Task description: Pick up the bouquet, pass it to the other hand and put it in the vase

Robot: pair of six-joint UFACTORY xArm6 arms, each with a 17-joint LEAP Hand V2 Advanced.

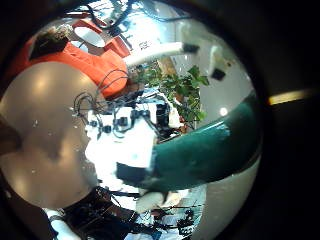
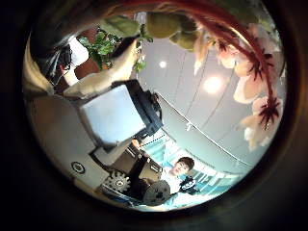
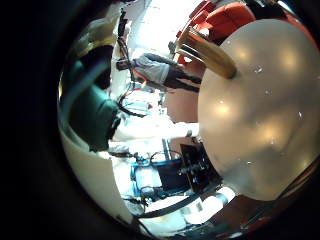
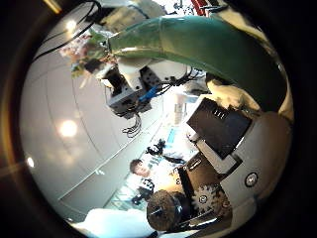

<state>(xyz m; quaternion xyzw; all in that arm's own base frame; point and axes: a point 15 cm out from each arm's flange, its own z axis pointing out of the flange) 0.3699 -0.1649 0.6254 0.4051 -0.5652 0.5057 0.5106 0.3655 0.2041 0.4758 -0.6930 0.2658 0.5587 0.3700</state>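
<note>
- The left robot hand [image 2: 115, 111] has the bouquet [image 1: 210, 150] right against its palm. The flowers [image 2: 250, 67] and leaves [image 2: 115, 43] crowd its thumb-side view, and the wrapper [image 1: 215, 145] runs past its little-finger side.
- I cannot tell whether its fingers are curled round the wrapper or only lie beside it.
- The table [image 1: 45, 130] shows behind the hands, apart from the bouquet, so the bouquet looks to be held clear of it.
- The right robot hand [image 4: 213, 129] is close alongside, and the wrapper fills much of its thumb-side view. Its grip cannot be judged either.
- The bouquet's long axis passes across the right palm, with the flower end beyond the left robot hand.
- This looks like the handover. The right robot hand is nearer the stem end and the left nearer the blooms.
- The vase can be made out on the round table.
</note>
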